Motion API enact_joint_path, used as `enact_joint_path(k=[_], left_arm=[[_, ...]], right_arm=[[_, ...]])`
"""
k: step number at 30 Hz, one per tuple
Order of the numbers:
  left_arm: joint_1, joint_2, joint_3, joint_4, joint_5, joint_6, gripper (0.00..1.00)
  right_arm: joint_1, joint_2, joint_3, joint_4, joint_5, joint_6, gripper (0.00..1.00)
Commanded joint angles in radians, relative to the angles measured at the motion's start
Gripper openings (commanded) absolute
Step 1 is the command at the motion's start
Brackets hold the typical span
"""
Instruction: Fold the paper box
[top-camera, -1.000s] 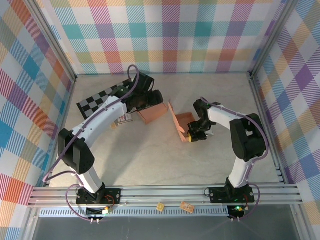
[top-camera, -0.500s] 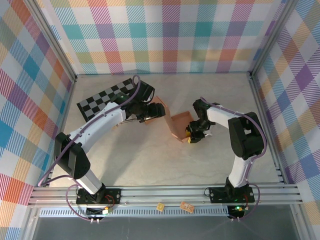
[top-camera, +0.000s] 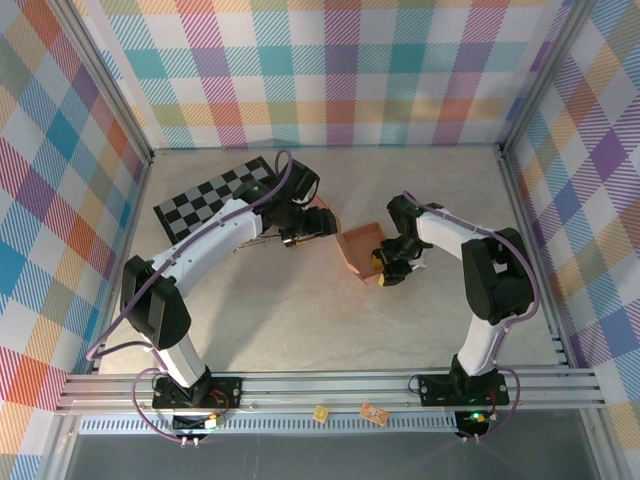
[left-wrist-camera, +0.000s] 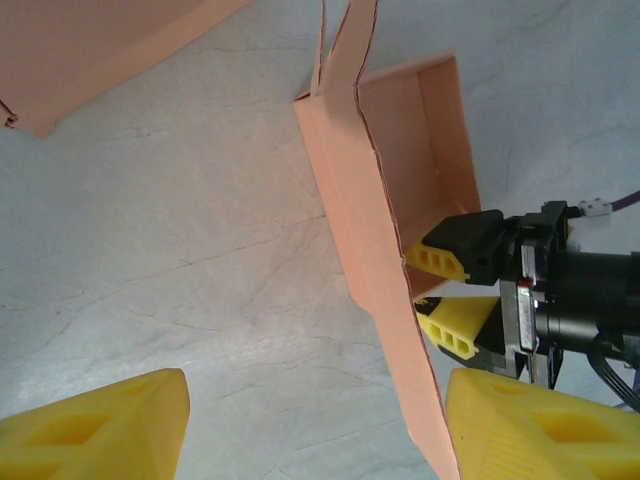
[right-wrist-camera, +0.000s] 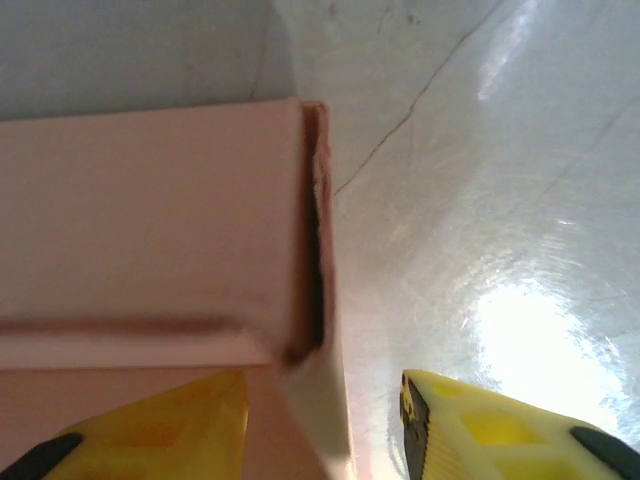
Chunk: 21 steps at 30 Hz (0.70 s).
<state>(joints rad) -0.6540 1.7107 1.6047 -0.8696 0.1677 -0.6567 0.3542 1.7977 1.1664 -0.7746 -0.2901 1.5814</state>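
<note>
The peach paper box (top-camera: 356, 246) lies open-topped at mid-table, one long flap (left-wrist-camera: 365, 240) standing off its left wall. My left gripper (top-camera: 308, 228) hovers just left of it, open wide; in the left wrist view (left-wrist-camera: 315, 425) the flap's lower end runs close past my right finger (left-wrist-camera: 530, 425) without being pinched. My right gripper (top-camera: 383, 267) sits at the box's near right corner, open. Its fingers (left-wrist-camera: 455, 250) straddle the box's end wall. In the right wrist view (right-wrist-camera: 325, 410) the wall (right-wrist-camera: 315, 400) stands between the fingers, clear of both.
A second flat peach cardboard piece (top-camera: 322, 221) (left-wrist-camera: 90, 50) lies by the left gripper. A black-and-white checkered mat (top-camera: 205, 197) rests at back left. Metal frame rails (top-camera: 320, 385) edge the marble table in front, plaid walls on the other sides.
My right gripper has opened off the box wall it was shut on. The left gripper moved right toward the box, and the tall flap dropped lower over the box.
</note>
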Motion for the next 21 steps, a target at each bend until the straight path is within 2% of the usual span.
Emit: enact_joint_path(k=[1, 5, 8, 15, 21], left_arm=[[-0.029, 0.038, 0.057, -0.074, -0.025, -0.043, 0.68], [-0.045, 0.063, 0.069, -0.055, -0.031, -0.109, 0.66], [-0.051, 0.082, 0.081, -0.043, -0.022, -0.14, 0.59], [-0.058, 0.133, 0.146, -0.095, -0.026, -0.088, 0.34], [-0.065, 0.167, 0.195, -0.149, -0.058, -0.028, 0.09]], right_arm=[[-0.014, -0.071, 0.07, -0.094, 0.075, -0.06, 0.48], [-0.032, -0.107, 0.093, -0.114, 0.081, -0.105, 0.51], [-0.047, -0.126, 0.098, -0.129, 0.084, -0.154, 0.5], [-0.095, -0.164, 0.143, -0.173, 0.199, -0.382, 0.45], [-0.104, -0.177, 0.135, -0.164, 0.226, -0.469, 0.38]])
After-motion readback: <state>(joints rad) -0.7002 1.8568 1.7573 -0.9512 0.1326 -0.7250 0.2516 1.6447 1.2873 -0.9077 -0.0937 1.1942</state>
